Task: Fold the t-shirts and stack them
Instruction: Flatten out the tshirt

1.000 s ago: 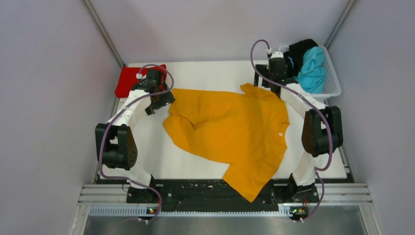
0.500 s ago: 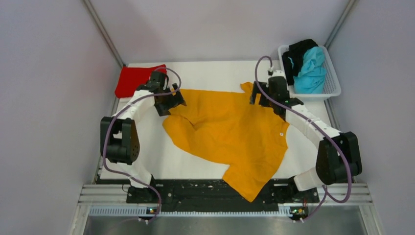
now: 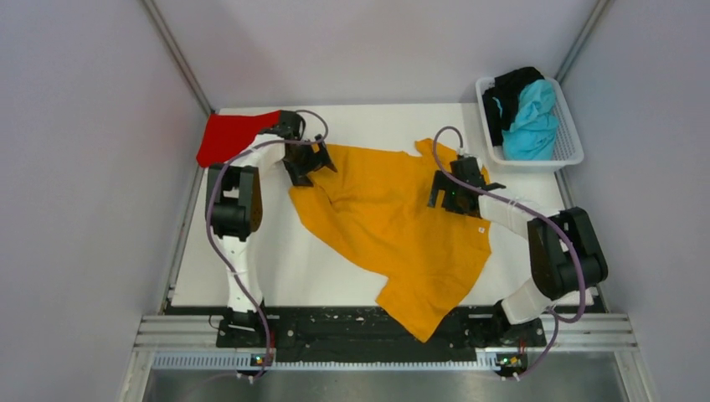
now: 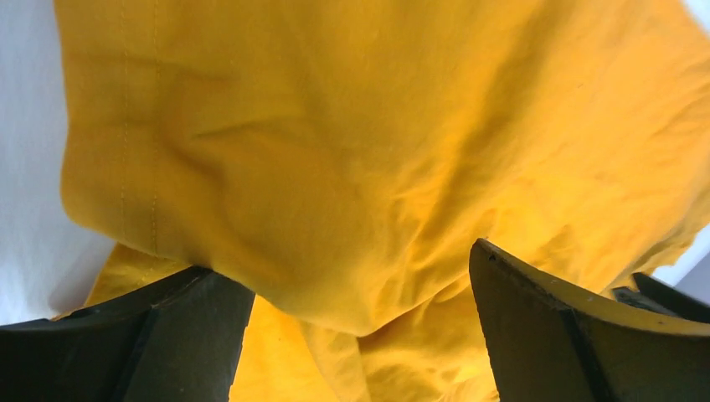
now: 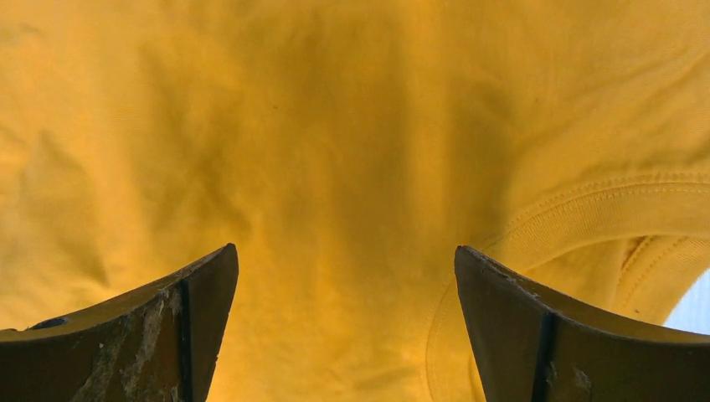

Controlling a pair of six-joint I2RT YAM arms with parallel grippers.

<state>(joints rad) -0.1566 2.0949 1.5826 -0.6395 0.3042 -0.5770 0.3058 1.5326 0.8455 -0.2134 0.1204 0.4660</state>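
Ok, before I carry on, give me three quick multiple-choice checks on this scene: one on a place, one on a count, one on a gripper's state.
1. Where on the table is the red t-shirt?
A. near right corner
B. far left corner
C. the middle

2. How many t-shirts lie in the basket?
A. one
B. four
C. two

3. How is the right gripper?
A. open over the orange-yellow t-shirt
B. shut on the red t-shirt
C. shut on the basket's rim

Answers:
1 B: the top view shows it at the far left corner.
2 C: one turquoise t-shirt and one black t-shirt show there.
3 A: its wrist view shows the fingers wide apart with orange-yellow cloth below.
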